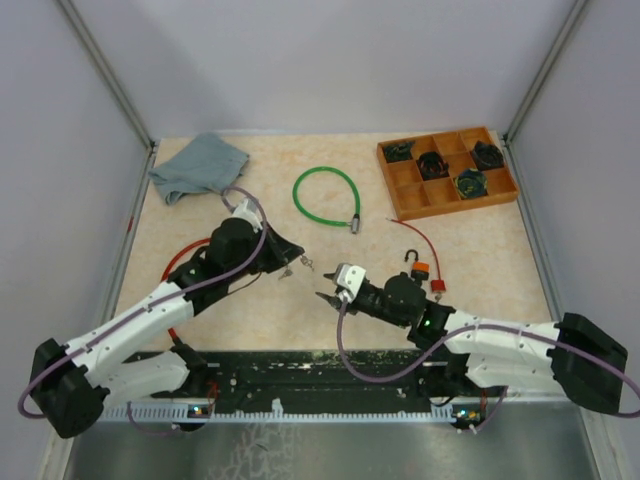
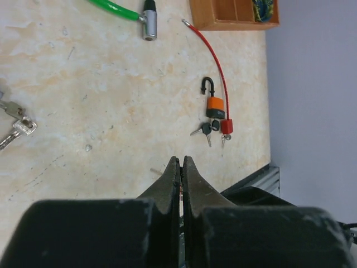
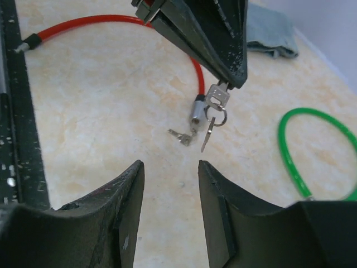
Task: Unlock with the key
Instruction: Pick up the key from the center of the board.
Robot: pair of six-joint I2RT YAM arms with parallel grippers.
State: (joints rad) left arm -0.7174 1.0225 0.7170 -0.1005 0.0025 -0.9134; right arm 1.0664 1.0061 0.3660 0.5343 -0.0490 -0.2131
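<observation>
My left gripper [image 1: 296, 261] is shut on a small silver key [image 3: 217, 96]. A ring and a second key [image 3: 207, 133] hang from it well above the table. In the left wrist view its fingertips [image 2: 181, 160] are pressed together and hide the key. Just left of the hanging keys lies the silver lock end [image 3: 196, 109] of a red cable [image 3: 106, 21], with another key [image 3: 181, 136] on the table beside it. My right gripper [image 3: 170, 163] stands open and empty a short way in front of the keys, pointing at them [image 1: 326, 297].
An orange padlock [image 2: 215, 105] with keys and a small red lock [image 2: 225, 126] lie to the right. A green cable lock [image 1: 325, 195] is at the back centre. There is a wooden tray [image 1: 400, 190] at the back right and a grey cloth [image 1: 198, 165] at the back left.
</observation>
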